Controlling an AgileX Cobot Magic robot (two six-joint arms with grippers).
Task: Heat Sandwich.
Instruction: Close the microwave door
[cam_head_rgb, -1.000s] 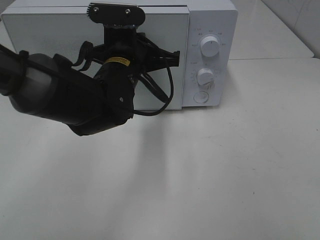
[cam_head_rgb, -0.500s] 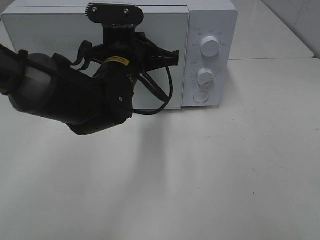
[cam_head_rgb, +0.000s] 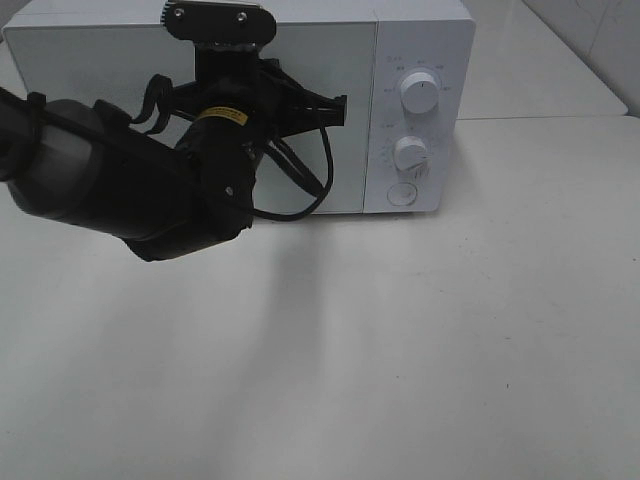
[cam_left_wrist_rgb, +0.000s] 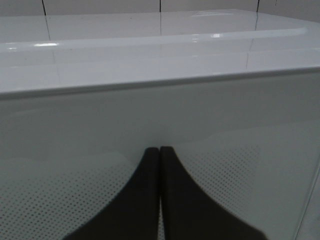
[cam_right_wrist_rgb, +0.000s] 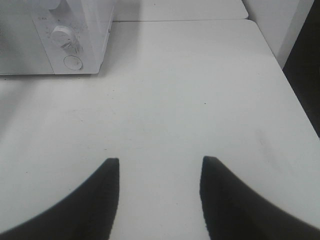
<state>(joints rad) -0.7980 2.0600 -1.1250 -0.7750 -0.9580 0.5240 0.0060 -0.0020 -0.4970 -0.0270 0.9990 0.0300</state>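
Left hand (cam_left_wrist_rgb: 159, 148) clenched tight, close to upper part of closed white microwave door (cam_left_wrist_rgb: 225, 115); right hand (cam_right_wrist_rgb: 160, 160) released, spread apart, above white bench (cam_right_wrist_rgb: 190, 75).

Place: a robot test lab set up as a mock kitchen.
Appliance: white microwave (cam_head_rgb: 355, 60) with two knobs (cam_head_rgb: 419, 93).
Surface: plain white table (cam_head_rgb: 450, 330), with a second table (cam_head_rgb: 540, 70) butted against its far edge.
Machine: black robot arm (cam_head_rgb: 130, 190) with a loose cable (cam_head_rgb: 325, 190).
Wall: pale tiles (cam_left_wrist_rgb: 100, 6).
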